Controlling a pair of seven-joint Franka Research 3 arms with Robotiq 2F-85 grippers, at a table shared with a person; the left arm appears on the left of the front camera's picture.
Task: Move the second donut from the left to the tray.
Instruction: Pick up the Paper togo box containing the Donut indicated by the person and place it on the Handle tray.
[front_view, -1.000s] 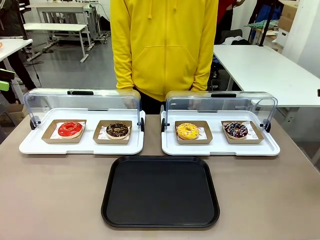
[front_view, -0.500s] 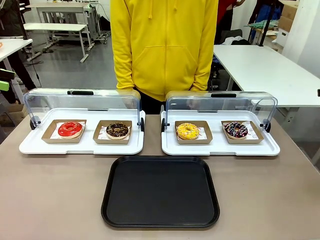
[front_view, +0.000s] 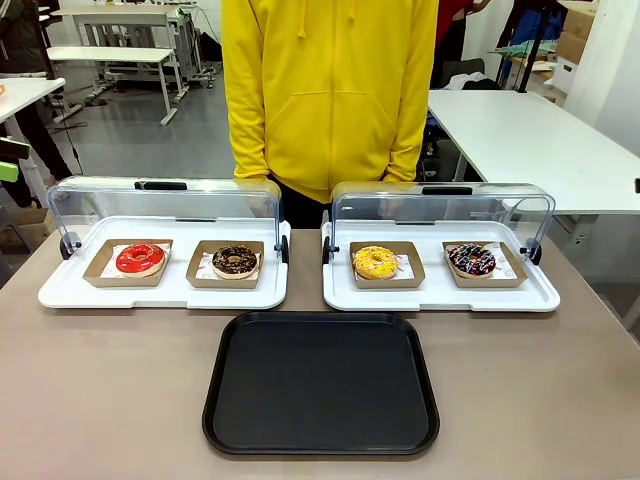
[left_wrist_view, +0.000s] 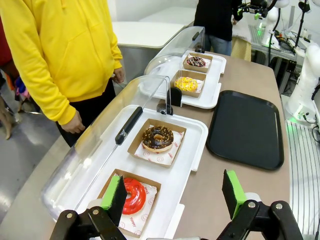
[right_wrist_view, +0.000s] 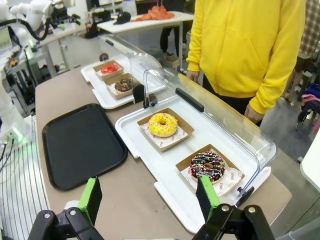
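The second donut from the left (front_view: 235, 260) is dark chocolate with light sprinkles. It sits in a brown cardboard holder on the left white tray (front_view: 165, 292), right of a red-glazed donut (front_view: 140, 258). The same chocolate donut (left_wrist_view: 158, 138) lies ahead of my open left gripper (left_wrist_view: 174, 196), which hangs above that tray's near end with nothing between its fingers. The black tray (front_view: 321, 383) lies bare in front of both white trays; it also appears as the black tray (left_wrist_view: 245, 129) and the black tray (right_wrist_view: 81, 143). My right gripper (right_wrist_view: 150, 199) is open above the table, short of the right white tray (right_wrist_view: 165, 165).
A yellow donut (front_view: 375, 262) and a dark donut with multicoloured sprinkles (front_view: 472, 259) sit in holders on the right white tray (front_view: 440, 295). Both clear lids (front_view: 165, 200) stand raised behind the donuts. A person in a yellow hoodie (front_view: 328, 90) stands at the far edge, hands down.
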